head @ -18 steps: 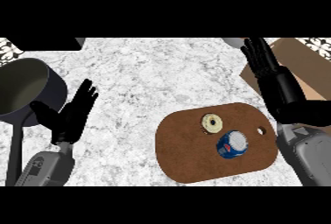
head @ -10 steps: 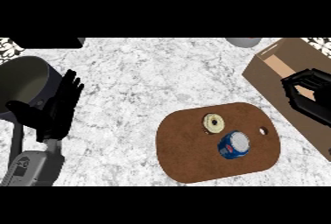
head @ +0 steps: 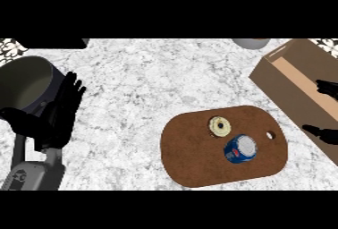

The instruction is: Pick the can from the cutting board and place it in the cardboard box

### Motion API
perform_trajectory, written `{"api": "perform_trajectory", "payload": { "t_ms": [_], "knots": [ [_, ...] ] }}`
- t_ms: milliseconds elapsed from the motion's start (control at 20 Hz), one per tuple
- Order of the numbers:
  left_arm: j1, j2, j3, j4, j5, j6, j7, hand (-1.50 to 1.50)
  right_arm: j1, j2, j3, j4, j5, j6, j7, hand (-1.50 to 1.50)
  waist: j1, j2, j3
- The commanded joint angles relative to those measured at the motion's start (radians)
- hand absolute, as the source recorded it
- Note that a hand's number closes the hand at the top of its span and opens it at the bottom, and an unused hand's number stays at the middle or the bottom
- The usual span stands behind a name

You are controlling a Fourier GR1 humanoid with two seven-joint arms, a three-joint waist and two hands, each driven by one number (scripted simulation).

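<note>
One can (head: pixel 240 150) stands on the cutting board (head: pixel 198 156), left of right hand (head: pixel 323 133).

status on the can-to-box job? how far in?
Nothing looks done: the can stands on the cutting board beside a bagel, untouched. In hand: only a little of the right hand shows at the right edge, by the cardboard box. The left hand rests open. Left: grasp, lift, place in the box.

White-grey marbled counter (head: pixel 152 85) fills view. Dark pot (head: pixel 23 85) at left edge. Grey bowl (head: pixel 251 43) at top edge.
</note>
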State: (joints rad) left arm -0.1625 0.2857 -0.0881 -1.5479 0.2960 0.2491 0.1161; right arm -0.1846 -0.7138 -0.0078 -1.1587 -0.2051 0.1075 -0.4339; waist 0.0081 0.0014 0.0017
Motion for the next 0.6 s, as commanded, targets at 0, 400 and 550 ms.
{"api": "perform_trajectory", "payload": {
  "t_ms": [0, 400, 550],
  "knots": [
    [0.051, -0.007, 0.007, 0.007, -0.004, -0.010, -0.040, 0.00, 0.035, -0.142, 0.050, -0.064, 0.086, 0.114, -0.013, -1.50, -0.011, -0.004, -0.003],
    [0.079, 0.003, 0.003, -0.088, -0.003, -0.003, 0.024, 0.00, -0.042, -0.335, 0.143, -0.249, 0.077, 0.414, 0.286, -1.50, -0.008, -0.007, -0.004],
    [0.087, -0.006, 0.017, -0.099, -0.008, 0.002, 0.033, 0.00, -0.014, -0.254, 0.151, -0.372, 0.037, 0.405, 0.400, -1.50, -0.013, -0.005, -0.003]
  ]
}}
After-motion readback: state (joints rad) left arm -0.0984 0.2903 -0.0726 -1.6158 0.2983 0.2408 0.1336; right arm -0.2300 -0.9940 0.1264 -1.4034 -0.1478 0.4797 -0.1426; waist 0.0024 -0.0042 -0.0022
